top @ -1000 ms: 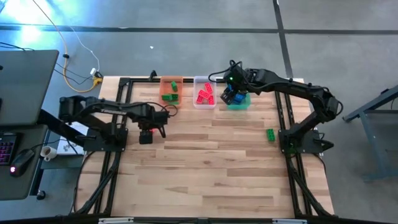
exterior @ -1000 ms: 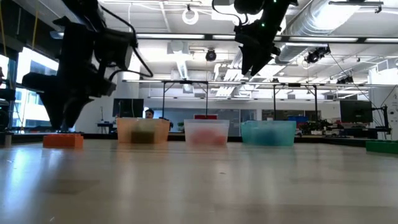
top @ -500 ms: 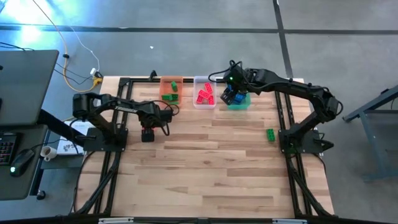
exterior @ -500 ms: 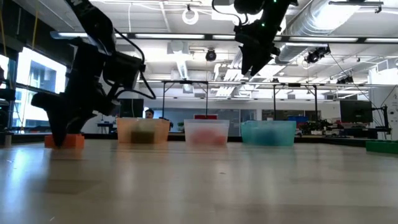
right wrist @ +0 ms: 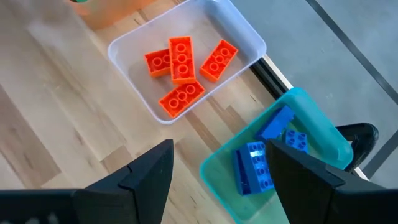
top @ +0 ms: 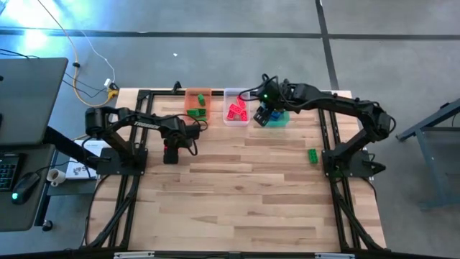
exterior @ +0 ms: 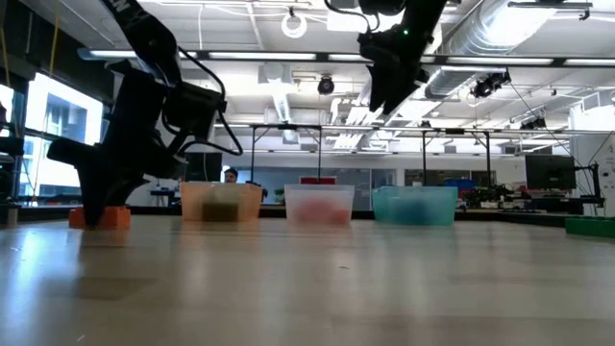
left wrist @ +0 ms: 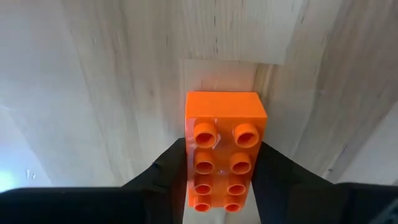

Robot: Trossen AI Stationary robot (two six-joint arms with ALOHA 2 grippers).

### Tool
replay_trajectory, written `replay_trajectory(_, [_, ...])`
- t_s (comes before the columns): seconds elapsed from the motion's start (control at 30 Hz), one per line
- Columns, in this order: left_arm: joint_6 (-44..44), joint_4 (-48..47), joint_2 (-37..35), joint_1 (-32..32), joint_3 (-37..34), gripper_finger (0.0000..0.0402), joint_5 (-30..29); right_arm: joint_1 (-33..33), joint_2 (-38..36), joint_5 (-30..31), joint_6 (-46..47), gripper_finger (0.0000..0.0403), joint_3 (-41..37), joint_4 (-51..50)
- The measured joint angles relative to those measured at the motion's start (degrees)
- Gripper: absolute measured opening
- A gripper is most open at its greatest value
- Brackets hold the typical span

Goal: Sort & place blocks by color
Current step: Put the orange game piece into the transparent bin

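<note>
My left gripper is down at the table on its left part, fingers pointing down around a red-orange studded block, which lies flat on the wood. My right gripper hangs open and empty above the table's far edge, over the gap between the clear tub and the teal-green tub. The clear tub holds several red-orange blocks, and the teal-green tub holds blue blocks. Green blocks lie in the orange tub. One loose green block rests on the table's right part. My left gripper pinches the red-orange block between its two fingers, on the long sides of its half nearer the wrist. The fingers come from above, pointing down, and lie across the block. The block's underside stays on the table.
The three tubs stand in a row along the far edge. Dark frame rails run along the left and right sides of the table. The near half of the wooden top is bare. A desk with a laptop stands beyond the left side.
My left gripper came down from just above the red-orange block until its fingers stood around the block at the table. The block stayed in place. My right gripper drifted slightly toward the table's left, staying open.
</note>
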Motion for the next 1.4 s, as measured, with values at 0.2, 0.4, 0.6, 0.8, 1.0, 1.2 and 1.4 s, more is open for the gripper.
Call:
replay_trajectory(0.2, [-0.12,1.12,-2.63,-0.02,-0.44,0.011,0.24,1.64,0.0,0.02,0.01,0.0243,0.0,0.0])
replay_trajectory(0.4, [-0.54,7.95,-8.13,-0.08,-0.09,0.011,2.9,3.03,0.0,0.13,0.09,0.0243,0.0,0.15])
replay_trajectory(0.6, [-0.25,19.54,-10.87,-0.09,3.95,0.011,4.57,3.77,0.0,0.13,0.02,0.0243,0.0,1.48])
replay_trajectory(0.8, [0.28,34.1,-10.89,0.11,8.84,0.011,5.81,3.77,0.02,0.22,0.23,0.0243,0.0,2.79])
replay_trajectory(1.0, [-0.27,47.14,-10.89,0.82,11.52,0.011,5.82,3.87,0.02,0.24,1.27,0.0243,0.0,7.95])
replay_trajectory(1.2, [-0.15,56.11,-10.89,2.07,11.67,0.011,6.66,5.55,-0.1,0.24,2.76,0.0243,0.0,10.08])
replay_trajectory(1.4, [-0.15,62.96,-7.99,5.25,11.72,0.011,7.16,8.28,-1.57,1.08,5.86,0.0243,0.0,4.99])
